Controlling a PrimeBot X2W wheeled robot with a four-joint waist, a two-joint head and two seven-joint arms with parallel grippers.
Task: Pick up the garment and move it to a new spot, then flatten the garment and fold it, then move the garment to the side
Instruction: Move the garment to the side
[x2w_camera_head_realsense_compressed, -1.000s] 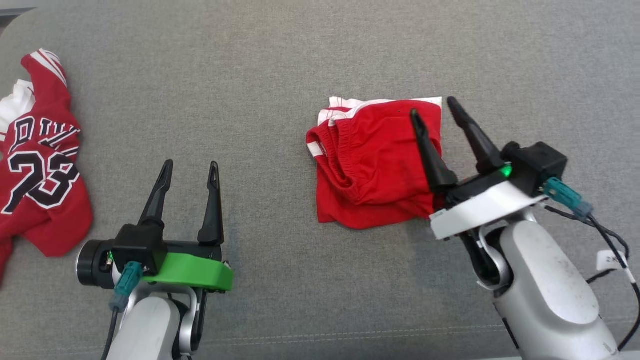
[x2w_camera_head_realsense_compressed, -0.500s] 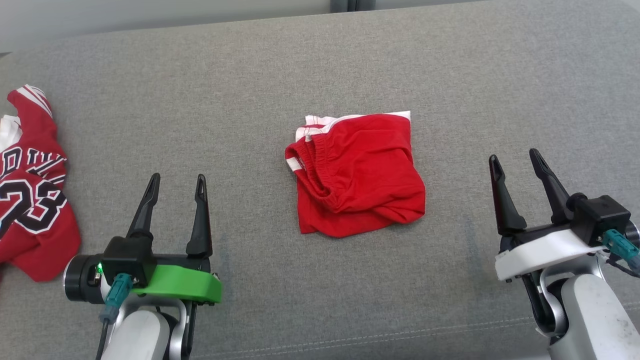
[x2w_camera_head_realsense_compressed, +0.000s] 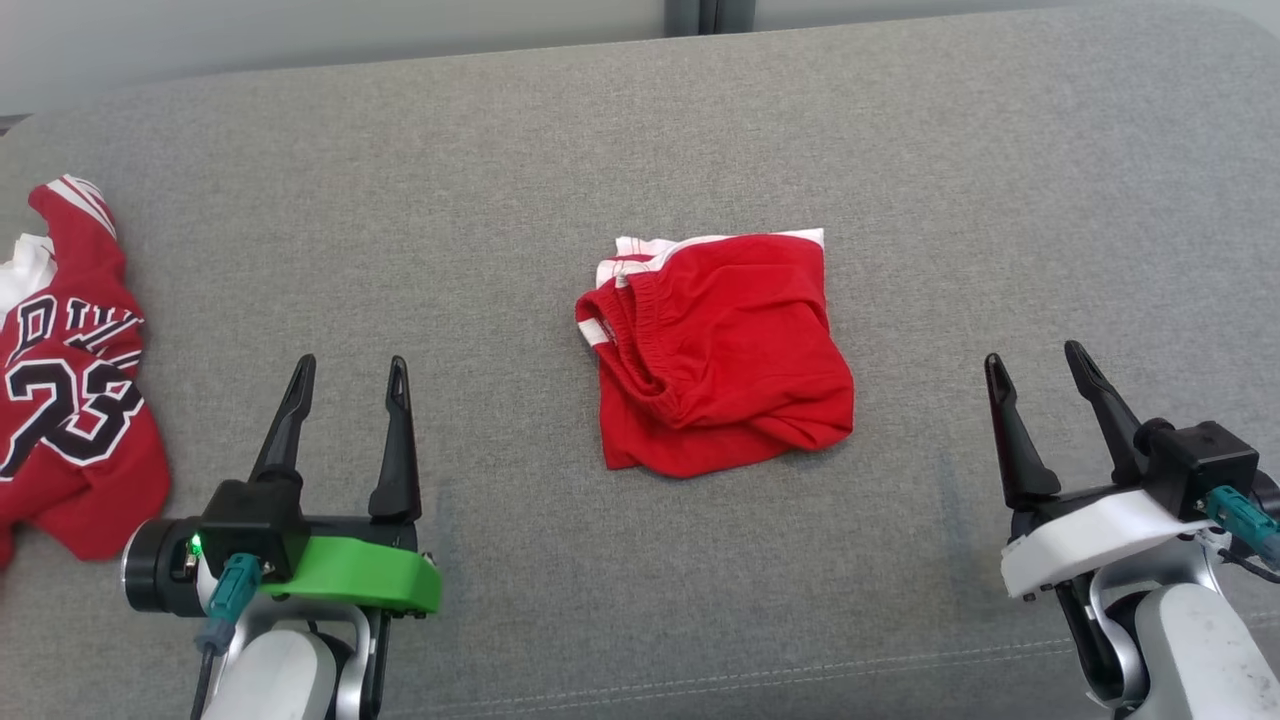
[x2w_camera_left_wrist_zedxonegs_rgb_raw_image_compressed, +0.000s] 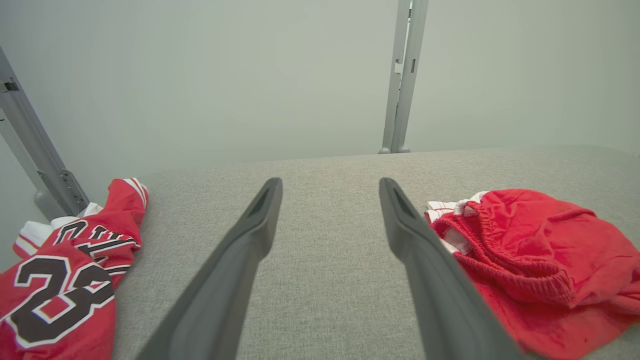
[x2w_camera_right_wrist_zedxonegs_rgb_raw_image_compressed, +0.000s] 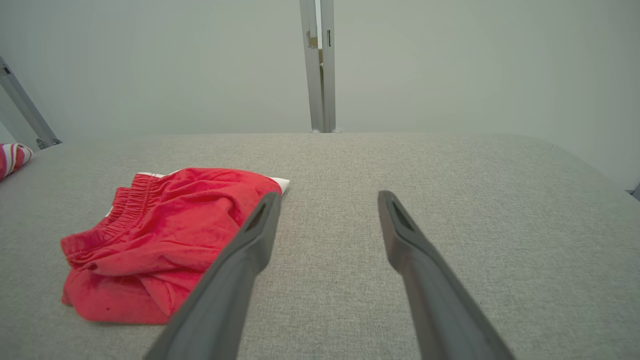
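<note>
At left edge, jersey (x2w_camera_head_realsense_compressed: 60, 400) cut off — folded shorts (x2w_camera_head_realsense_compressed: 720, 360) hide lower layers; left gripper (x2w_camera_head_realsense_compressed: 351, 362), right gripper (x2w_camera_head_realsense_compressed: 1032, 354) wide, empty.

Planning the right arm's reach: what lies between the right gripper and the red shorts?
Bare grey cushion, nothing else; the head view shows it between the right gripper and the red shorts.

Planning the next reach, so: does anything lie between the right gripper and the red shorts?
Nothing visible does. Only bare grey upholstery separates the open right gripper from the red shorts. The red jersey lies far off on the robot's left, beyond the left gripper.
</note>
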